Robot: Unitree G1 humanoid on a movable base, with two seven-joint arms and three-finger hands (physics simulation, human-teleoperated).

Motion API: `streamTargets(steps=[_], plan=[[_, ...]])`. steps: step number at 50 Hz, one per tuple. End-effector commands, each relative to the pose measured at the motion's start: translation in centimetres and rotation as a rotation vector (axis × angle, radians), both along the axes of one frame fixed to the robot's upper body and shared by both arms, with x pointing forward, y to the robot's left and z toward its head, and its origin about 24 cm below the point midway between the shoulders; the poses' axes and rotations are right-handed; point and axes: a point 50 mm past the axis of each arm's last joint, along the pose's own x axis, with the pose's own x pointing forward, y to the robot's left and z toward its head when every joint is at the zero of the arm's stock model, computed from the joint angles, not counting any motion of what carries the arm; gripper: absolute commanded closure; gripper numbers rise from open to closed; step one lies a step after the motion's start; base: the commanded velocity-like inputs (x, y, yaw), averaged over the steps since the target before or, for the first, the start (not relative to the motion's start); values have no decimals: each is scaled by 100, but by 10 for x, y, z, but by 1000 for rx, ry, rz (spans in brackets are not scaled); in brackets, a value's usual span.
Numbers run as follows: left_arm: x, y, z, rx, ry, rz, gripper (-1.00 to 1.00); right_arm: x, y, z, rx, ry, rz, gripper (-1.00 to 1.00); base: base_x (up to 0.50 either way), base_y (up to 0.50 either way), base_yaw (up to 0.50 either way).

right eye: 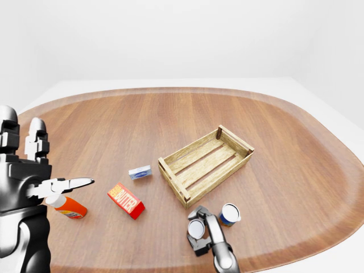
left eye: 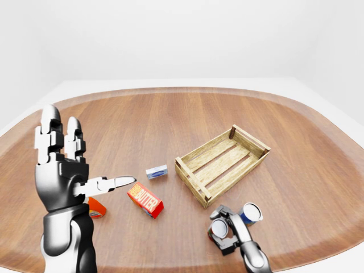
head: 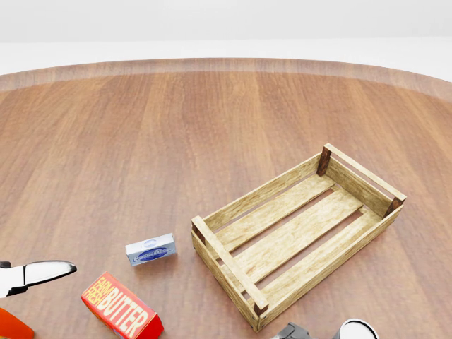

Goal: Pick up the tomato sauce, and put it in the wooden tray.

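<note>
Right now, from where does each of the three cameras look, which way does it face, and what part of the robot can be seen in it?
Head view: on the head, looking steeply down at the wooden tray and butter box; a left fingertip and a bit of the right hand show.
Left-eye view: on the head, looking across the table; raised left hand, low right hand.
Right-eye view: almost the same picture; it shows the orange bottle more fully, and a can.
Shared: all show tray and butter box.

A round wooden table carries a slatted wooden tray near centre; left of it a small blue-white box, a red butter box and an orange-red bottle lying down; a blue-sided can nearer, right.
</note>
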Motion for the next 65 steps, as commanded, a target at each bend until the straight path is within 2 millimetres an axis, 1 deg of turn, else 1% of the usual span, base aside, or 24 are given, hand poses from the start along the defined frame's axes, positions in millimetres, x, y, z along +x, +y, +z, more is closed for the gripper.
streamTargets(steps=[1, 8, 10, 13, 14, 17, 18, 19, 21, 24, 29, 31, 32, 33, 37, 38, 40, 44, 45, 51, 52, 57, 62, 65], plan=[[0, 0, 0, -1, -2, 0, -100, -1, 1, -1, -6, 6, 18, 100, 0, 0, 0], [0, 0, 0, -2, 1, -1, -100, -4, 4, -3, 26, 24, 35, 100, 0, 0, 0], [0, 1, 0, -2, 0, 0, -100, -4, 4, -4, 11, 29, 33, 100, 0, 0, 0], [1, 0, -1, -3, 7, -2, -100, -4, 4, 0, 14, 12, 34, 100, 0, 0, 0], [2, 0, -2, -3, 9, -2, -100, -4, 5, 5, 26, -11, 40, 100, 0, 0, 0], [2, 0, -2, -3, 11, -2, -100, -6, 7, 14, 34, -44, 53, 100, 0, 0, 0], [3, 1, -3, -4, 13, -1, -100, -6, 7, 21, 47, -72, 59, 100, 0, 0, 0], [3, 1, -3, -4, 14, -1, -100, -6, 7, 22, 48, -75, 59, 100, 0, 0, 0], [3, 1, -2, -4, 10, -1, -100, -5, 7, 42, 74, -155, 63, 100, 0, 0, 0], [3, 1, -2, -4, 11, 0, -100, -6, 8, 61, 97, -229, 69, 100, 0, 0, 0], [3, 1, -2, -5, 8, 1, -100, -10, 10, 88, 114, -328, 87, 100, 0, 0, 0], [3, 1, -2, -5, 8, 1, -100, -10, 10, 88, 114, -330, 87, 100, 0, 0, 0], [3, 1, -2, -4, 9, 1, -100, -12, 11, 100, 124, -373, 95, 100, 0, 0, 0], [3, 1, -2, -4, 9, 1, -100, -12, 11, 105, 126, -389, 96, 100, 0, 0, 0], [3, 1, -2, -4, 9, 1, -100, -12, 11, 105, 125, -391, 96, 100, 0, 0, 0], [3, 1, -1, -4, 7, 1, -100, -15, 11, 118, 130, -439, 105, 100, 0, 0, 0], [3, 1, -1, -4, 7, 1, -100, -15, 11, 120, 129, -444, 106, 100, 0, 0, 0], [3, 2, -1, -4, 3, 2, -100, -18, 12, 141, 135, -526, 113, 100, 0, 0, 0], [3, 2, -1, -4, 4, 3, -100, -18, 12, 142, 135, -528, 113, 100, 0, 0, 0], [3, 2, -1, -4, 6, 2, -100, -21, 14, 163, 145, -611, 122, 100, 0, 0, 0], [3, 2, -1, -4, 4, 2, -100, -21, 14, 169, 150, -637, 127, 100, 0, 0, 0], [3, 2, -1, -4, 4, 3, -100, -19, 14, 176, 150, -676, 127, 100, 0, 0, 0], [3, 1, -2, -4, 8, 1, -100, -16, 14, 194, 153, -766, 129, 100, 0, 0, 0], [3, 1, -2, -3, 8, 1, -100, -14, 14, 197, 152, -778, 128, 100, 0, 0, 0]])
